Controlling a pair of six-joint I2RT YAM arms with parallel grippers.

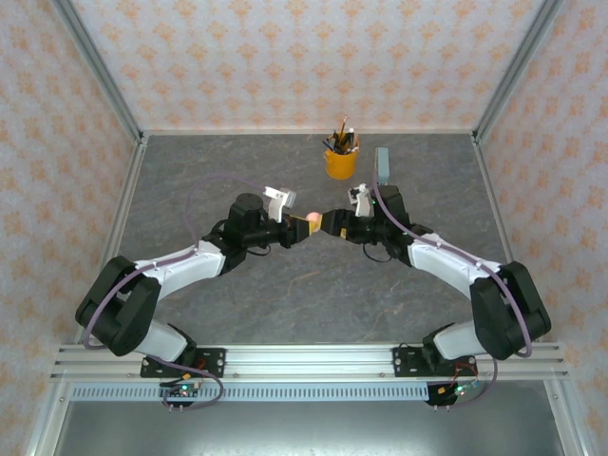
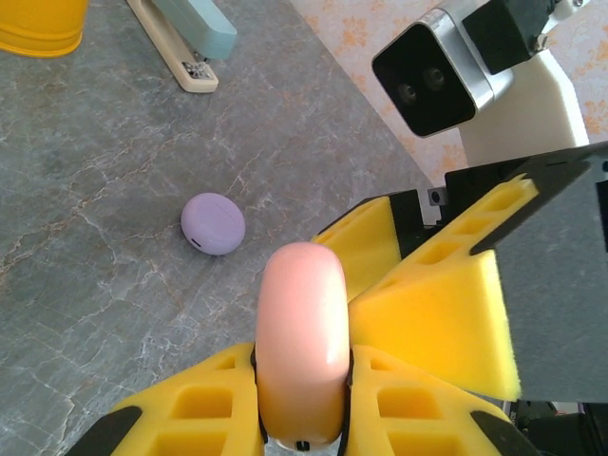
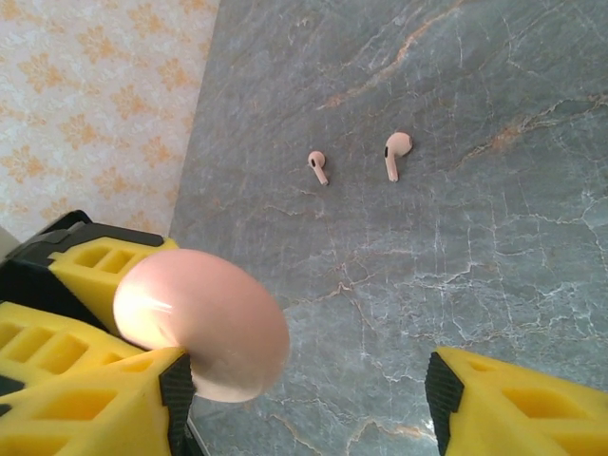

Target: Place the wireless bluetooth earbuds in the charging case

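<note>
Left gripper (image 2: 302, 378) was clenched on the pink charging case (image 2: 302, 313), which stood on edge between its yellow fingers (image 2: 204, 399), lid closed.

Right gripper (image 3: 304, 391) faced it tip to tip, jaws parted wide. One finger (image 3: 90, 404) sat right against the pink charging case; the other was well apart from it. Nothing was gripped by the right gripper.

Two pale pink earbuds (image 3: 318, 167) (image 3: 397, 155) lay loose on the grey table (image 3: 494, 247), outside the pink charging case and well clear of it, close to each other but not touching.

A lilac case (image 2: 213, 223) lay flat and closed on the table, near the pink charging case, on its far left in the left wrist view.

A yellow cup (image 1: 340, 162) of pencils and a stapler (image 1: 383, 163) stood farther back, beyond the pink charging case.
</note>
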